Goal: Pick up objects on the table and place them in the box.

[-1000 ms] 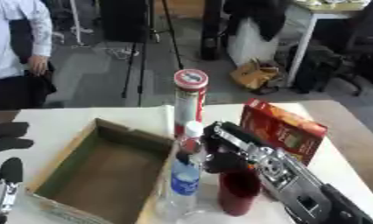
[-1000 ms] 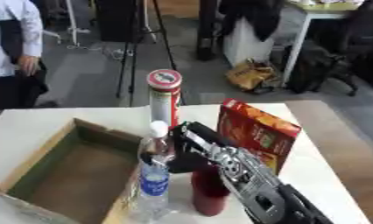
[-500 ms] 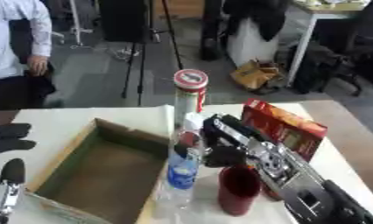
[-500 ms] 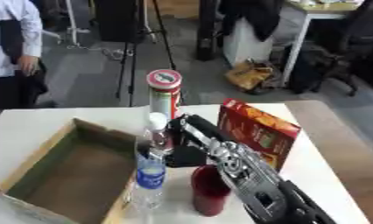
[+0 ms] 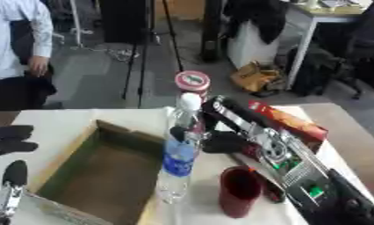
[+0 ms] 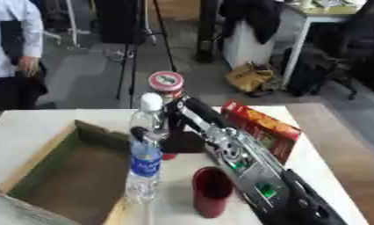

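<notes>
A clear water bottle (image 5: 177, 154) with a blue label and white cap is upright just right of the open cardboard box (image 5: 75, 151). My right hand (image 5: 221, 141) reaches in from the lower right, its black fingers curled round the bottle's upper part. Behind the bottle stands a tall tube with a red lid (image 5: 192, 82). A red carton (image 5: 291, 124) stands behind my right arm. A dark red cup (image 5: 239, 191) stands beside the forearm near the front edge. My left hand (image 5: 8, 139) rests open at the lower left, outside the box.
The box interior (image 6: 63, 176) is brown and holds nothing I can see. Beyond the table's far edge are a tripod, bags, desks and a person sitting at the far left.
My right hand still holds the bottle, and the bottle has risen: its cap now sits just under the tube's lid. The left hand has barely moved.
</notes>
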Controlling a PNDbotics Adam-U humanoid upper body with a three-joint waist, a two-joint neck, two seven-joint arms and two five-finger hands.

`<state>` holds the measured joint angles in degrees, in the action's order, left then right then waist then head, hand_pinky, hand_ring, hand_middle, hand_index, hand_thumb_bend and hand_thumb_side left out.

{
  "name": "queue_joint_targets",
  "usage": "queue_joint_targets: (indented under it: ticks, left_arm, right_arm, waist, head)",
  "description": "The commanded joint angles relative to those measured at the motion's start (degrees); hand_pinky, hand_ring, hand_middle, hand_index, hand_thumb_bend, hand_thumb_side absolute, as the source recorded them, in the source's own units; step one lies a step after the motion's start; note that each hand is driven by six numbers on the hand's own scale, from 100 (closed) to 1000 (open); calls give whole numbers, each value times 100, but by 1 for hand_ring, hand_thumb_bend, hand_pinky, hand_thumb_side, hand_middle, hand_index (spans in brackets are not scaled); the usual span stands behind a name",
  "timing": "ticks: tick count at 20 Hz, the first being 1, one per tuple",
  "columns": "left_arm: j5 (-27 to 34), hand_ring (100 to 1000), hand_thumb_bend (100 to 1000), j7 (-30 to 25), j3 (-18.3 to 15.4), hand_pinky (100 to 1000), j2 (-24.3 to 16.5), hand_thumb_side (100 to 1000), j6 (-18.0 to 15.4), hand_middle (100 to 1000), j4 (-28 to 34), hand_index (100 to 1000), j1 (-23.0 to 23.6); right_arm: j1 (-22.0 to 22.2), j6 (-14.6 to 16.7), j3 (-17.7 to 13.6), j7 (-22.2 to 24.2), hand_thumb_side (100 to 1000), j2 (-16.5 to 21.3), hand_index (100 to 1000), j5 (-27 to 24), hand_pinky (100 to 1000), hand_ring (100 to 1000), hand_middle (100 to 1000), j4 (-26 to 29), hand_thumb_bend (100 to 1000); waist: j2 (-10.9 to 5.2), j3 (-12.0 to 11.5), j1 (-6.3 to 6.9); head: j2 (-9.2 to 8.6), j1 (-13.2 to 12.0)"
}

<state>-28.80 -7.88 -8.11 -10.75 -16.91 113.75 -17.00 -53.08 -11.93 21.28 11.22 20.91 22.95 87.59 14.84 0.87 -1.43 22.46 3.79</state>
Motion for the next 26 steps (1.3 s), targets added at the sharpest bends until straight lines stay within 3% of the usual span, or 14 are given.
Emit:
queue_joint_targets:
  ticks: [1, 14, 26]
  left_arm:
    - [25, 808, 100, -34, -8, 838, -54, 799, -1, 797, 84, 755, -22]
    - [48, 809, 100, -127, 20, 838, -52, 802, -9, 798, 84, 755, 10]
    - [116, 810, 100, -253, 86, 838, -33, 804, -38, 800, 84, 755, 3]
  right_arm:
    - [-253, -49, -97, -27, 722, 142, 460, -47, 583, 531, 331, 188, 382]
    - [-886, -168, -222, -216, 740, -171, 460, -100, 592, 532, 330, 155, 361]
    - [-1415, 30, -232, -237, 736, -974, 460, 509, 609, 538, 329, -920, 356]
  waist:
    - [-138, 12, -5]
    - [-181, -86, -84]
    - [-135, -375, -147]
  head:
    - [-25, -39]
    - [7, -64]
    - [17, 153]
